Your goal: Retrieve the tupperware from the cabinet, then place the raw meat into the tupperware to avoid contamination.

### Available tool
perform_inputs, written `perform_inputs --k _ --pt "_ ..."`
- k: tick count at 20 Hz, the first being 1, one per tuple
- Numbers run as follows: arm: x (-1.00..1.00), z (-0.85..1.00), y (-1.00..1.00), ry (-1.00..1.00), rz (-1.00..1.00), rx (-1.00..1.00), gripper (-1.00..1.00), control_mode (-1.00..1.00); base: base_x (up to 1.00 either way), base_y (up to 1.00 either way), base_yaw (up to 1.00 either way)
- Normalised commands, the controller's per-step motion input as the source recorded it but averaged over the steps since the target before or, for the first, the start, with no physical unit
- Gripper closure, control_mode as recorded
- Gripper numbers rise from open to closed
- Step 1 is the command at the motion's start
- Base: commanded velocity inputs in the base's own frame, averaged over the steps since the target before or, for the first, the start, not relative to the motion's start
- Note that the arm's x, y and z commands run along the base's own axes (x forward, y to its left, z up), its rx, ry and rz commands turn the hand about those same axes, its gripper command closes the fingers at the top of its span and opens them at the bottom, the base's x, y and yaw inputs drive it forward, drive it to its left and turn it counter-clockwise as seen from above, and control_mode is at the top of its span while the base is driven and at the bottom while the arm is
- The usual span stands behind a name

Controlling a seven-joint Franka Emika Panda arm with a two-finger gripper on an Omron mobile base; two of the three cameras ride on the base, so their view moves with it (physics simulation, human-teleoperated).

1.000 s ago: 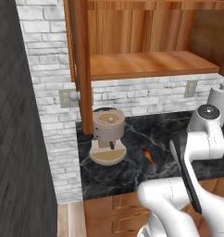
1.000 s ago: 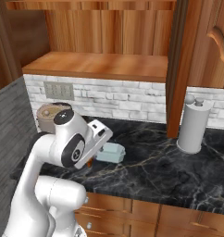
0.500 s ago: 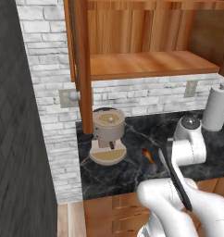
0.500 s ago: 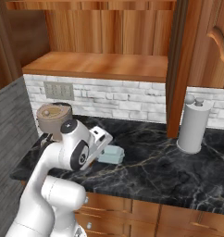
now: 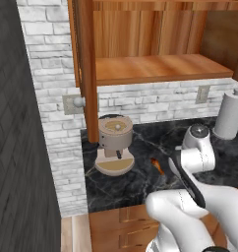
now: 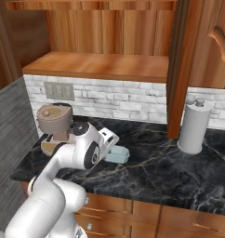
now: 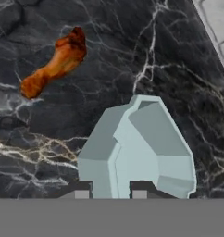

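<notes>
The tupperware, a pale blue-teal tub, lies tilted in the hand view with its near wall between my two fingertips. My gripper is shut on that wall. From the right base view the tupperware sits low at the black marble counter, just right of my hand. The raw meat, an orange-brown streaked piece, lies on the counter beyond the tub and apart from it. In the left base view the raw meat is just left of my forearm. The cabinet hangs open above, its plank shelf bare.
A beige coffee machine stands at the counter's left end by the brick wall. A paper towel holder stands at the back right. The cabinet's open door hangs over the coffee machine. Wooden drawers run below the counter edge.
My wrist has sunk lower and shifted toward the coffee machine. The tupperware stays in my grip at about the same spot by the counter. The raw meat has not moved.
</notes>
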Motion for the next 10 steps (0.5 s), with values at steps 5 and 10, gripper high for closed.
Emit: perform_inputs --k 5,10 --pt "0.23 -0.48 0.0 0.0 0.0 0.0 1.0 -1.0 0.0 0.0 0.0" --pt "0.28 -0.36 0.0 0.0 0.0 0.0 1.0 -1.0 0.0 0.0 0.0"
